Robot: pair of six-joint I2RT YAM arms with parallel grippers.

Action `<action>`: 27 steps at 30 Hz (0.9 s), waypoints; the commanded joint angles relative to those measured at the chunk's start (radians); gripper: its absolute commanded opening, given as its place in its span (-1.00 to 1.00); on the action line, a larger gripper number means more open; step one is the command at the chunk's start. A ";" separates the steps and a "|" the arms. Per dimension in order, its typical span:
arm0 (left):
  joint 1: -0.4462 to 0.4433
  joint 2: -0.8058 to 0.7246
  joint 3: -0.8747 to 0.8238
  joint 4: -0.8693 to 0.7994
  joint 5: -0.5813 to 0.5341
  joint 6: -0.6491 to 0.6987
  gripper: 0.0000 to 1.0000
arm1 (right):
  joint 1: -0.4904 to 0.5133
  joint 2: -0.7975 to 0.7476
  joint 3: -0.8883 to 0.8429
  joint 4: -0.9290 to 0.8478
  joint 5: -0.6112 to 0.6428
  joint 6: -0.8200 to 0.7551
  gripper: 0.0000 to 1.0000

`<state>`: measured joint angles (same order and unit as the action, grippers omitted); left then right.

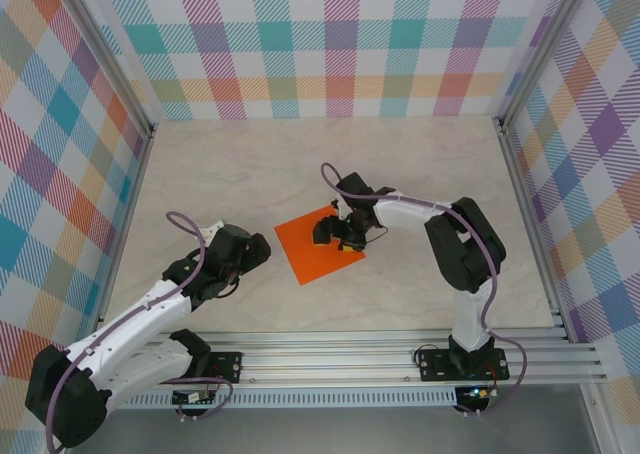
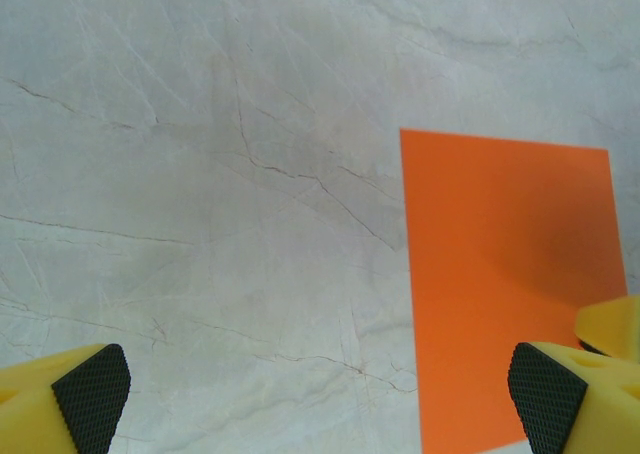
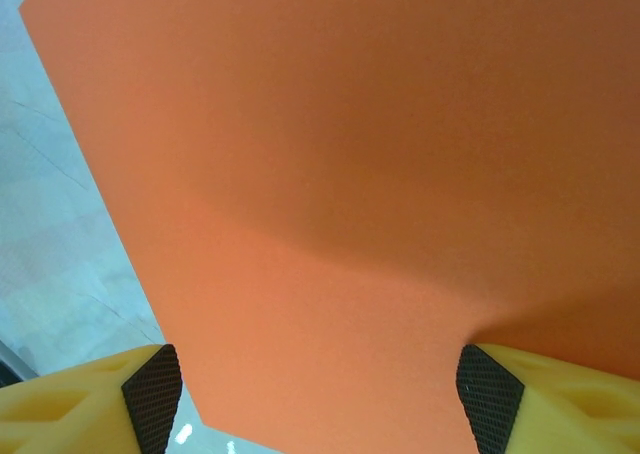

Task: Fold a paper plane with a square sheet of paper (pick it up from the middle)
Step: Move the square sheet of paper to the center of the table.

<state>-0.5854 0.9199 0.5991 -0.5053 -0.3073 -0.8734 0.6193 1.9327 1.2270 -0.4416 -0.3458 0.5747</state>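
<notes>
square sheet of paper (image 1: 303,252) laid flat, frame centre | right gripper (image 3: 320,399) held spread over it | left gripper (image 2: 320,399) held wide apart

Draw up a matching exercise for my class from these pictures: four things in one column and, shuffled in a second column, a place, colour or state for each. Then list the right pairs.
Column A
1. left claw
2. right claw
3. square sheet of paper
4. walls

Column B
a. above the orange sheet, jaws apart, nothing between them
b. pastel checks
c. over bare table, left of the sheet, jaws wide open
d. bright orange, lying on the table

Pairs: 1-c, 2-a, 3-d, 4-b
</notes>
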 commanded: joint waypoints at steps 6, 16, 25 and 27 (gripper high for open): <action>0.009 0.013 0.021 0.002 0.020 0.042 1.00 | -0.010 -0.167 -0.116 -0.202 0.157 -0.041 0.58; 0.010 0.030 0.004 0.072 0.021 0.086 1.00 | 0.053 -0.148 0.170 -0.454 0.440 -0.194 1.00; 0.015 0.051 -0.027 0.165 0.028 0.110 1.00 | 0.081 -0.004 0.283 -0.523 0.370 -0.200 1.00; 0.016 0.055 -0.028 0.161 0.031 0.115 1.00 | 0.086 0.034 0.320 -0.547 0.378 -0.202 1.00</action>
<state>-0.5835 0.9733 0.5861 -0.3805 -0.2802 -0.7864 0.6937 1.9289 1.4891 -0.9131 0.0246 0.3965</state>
